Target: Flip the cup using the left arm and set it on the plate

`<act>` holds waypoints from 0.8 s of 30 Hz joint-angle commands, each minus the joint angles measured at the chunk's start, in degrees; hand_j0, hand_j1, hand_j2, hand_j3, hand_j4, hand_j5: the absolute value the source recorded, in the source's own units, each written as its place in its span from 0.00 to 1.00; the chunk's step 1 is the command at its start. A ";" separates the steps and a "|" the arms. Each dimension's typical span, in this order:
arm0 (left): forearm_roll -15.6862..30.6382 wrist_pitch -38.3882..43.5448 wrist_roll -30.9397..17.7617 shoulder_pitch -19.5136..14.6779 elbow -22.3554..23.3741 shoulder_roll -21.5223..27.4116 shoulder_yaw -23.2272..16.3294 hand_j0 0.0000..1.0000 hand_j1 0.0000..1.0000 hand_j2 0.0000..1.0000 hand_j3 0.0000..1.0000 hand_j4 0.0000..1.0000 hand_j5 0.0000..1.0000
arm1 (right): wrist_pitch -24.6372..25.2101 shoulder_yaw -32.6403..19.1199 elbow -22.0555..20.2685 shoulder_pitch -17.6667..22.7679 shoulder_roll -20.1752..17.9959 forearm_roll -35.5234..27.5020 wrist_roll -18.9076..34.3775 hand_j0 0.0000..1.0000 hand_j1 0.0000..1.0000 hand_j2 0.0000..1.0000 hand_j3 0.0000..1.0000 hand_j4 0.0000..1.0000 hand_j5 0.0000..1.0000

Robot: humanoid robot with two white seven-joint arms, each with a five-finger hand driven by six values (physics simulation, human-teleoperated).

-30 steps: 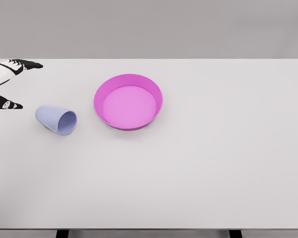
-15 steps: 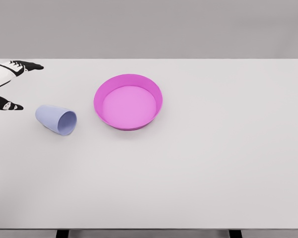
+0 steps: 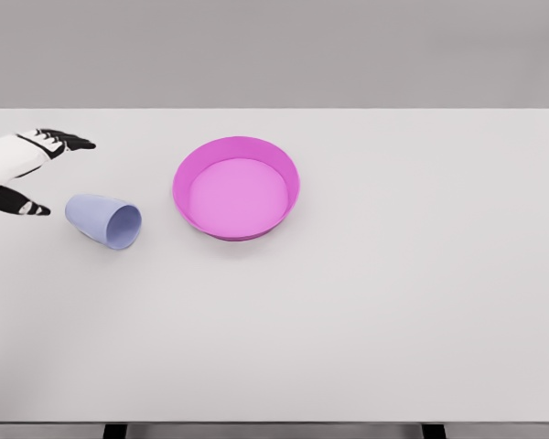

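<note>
At the left edge of the frame the left hand [image 3: 23, 169] is spread wide, fingers [image 3: 69, 142] up top and thumb below, holding nothing and touching nothing. Its wrist and arm are cut off by the frame edge. The cup [image 3: 103, 220] lies on its side just right of the thumb, mouth facing lower right. The plate [image 3: 236, 187] sits near it, centre-left on the table [image 3: 393, 302].

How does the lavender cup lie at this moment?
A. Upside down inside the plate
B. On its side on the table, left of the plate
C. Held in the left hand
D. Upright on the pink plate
B: the lavender cup lies on its side on the white table, left of the pink plate, with the left hand open beside it, not touching.
</note>
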 commanded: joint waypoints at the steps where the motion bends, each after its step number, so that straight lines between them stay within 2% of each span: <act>1: -2.95 0.13 -0.15 0.00 0.15 -0.56 -0.09 1.00 1.00 1.00 1.00 1.00 1.00 | 0.00 0.04 0.00 0.00 0.00 0.00 0.01 1.00 1.00 1.00 1.00 1.00 1.00; 7: -3.12 0.13 -0.15 -0.09 0.06 -2.67 -2.29 1.00 1.00 1.00 1.00 1.00 1.00 | 0.00 -0.04 0.00 0.00 0.00 0.00 0.01 1.00 1.00 1.00 1.00 1.00 1.00; 13: -3.12 0.13 -0.15 0.00 -0.20 -4.25 -2.64 1.00 1.00 1.00 1.00 1.00 1.00 | 0.00 0.04 0.00 0.00 0.00 0.00 0.01 1.00 1.00 1.00 1.00 1.00 1.00; 15: -3.03 0.13 -0.06 -0.26 0.32 -4.16 -5.45 1.00 1.00 1.00 1.00 1.00 1.00 | 0.00 0.04 0.00 0.00 0.00 0.00 0.01 1.00 1.00 1.00 1.00 1.00 1.00; 24: -3.21 0.13 -0.06 -0.18 0.24 -3.81 -6.33 1.00 1.00 1.00 1.00 1.00 1.00 | 0.00 0.04 0.00 0.00 0.00 0.00 0.01 1.00 1.00 1.00 1.00 1.00 1.00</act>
